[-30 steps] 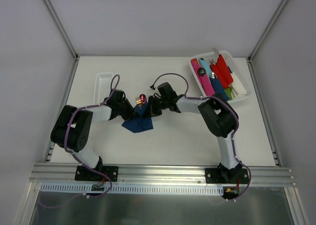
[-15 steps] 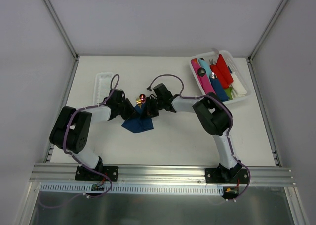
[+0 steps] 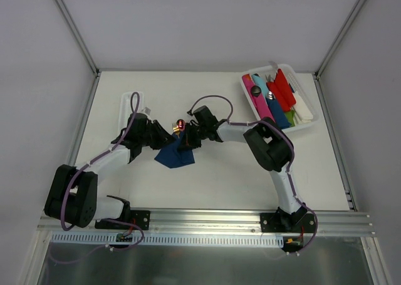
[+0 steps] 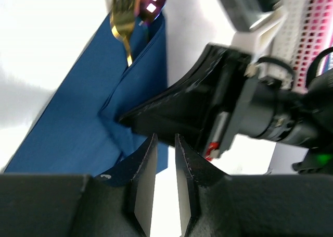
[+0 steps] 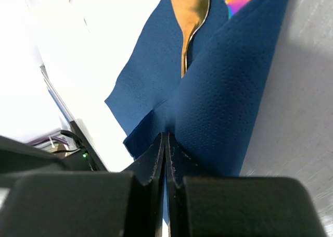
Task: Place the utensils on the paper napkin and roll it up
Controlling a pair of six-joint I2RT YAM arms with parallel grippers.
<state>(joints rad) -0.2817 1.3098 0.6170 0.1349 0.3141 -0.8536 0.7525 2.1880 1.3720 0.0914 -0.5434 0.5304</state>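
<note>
The fingers [image 5: 154, 166] of the right gripper [image 5: 165, 138] are pressing together on a raised fold of the thin, dark navy-blue paper napkin [image 5: 223, 107], clamping it. Beyond the pinch, two slim, shiny metal utensils [image 5: 188, 13] are lying in the crease. One is gold-coloured and the other, just beside it, is iridescent, and both handles are running under the folded flap.

The fingers [image 4: 145, 182] of the left gripper [image 4: 165, 140] are standing slightly apart, with the white surface [image 4: 41, 28] showing through the gap. The napkin's near edge is lying close by one of them, though I cannot tell whether it is touching.

Seen from above, both grippers are meeting over the napkin near the middle of the surface, with the utensil heads poking past its far edge. A narrow white rectangular tray [image 3: 127, 103] is sitting beyond the left arm. A white basket [image 3: 270, 67] of coloured plastic items is occupying the far right corner.
</note>
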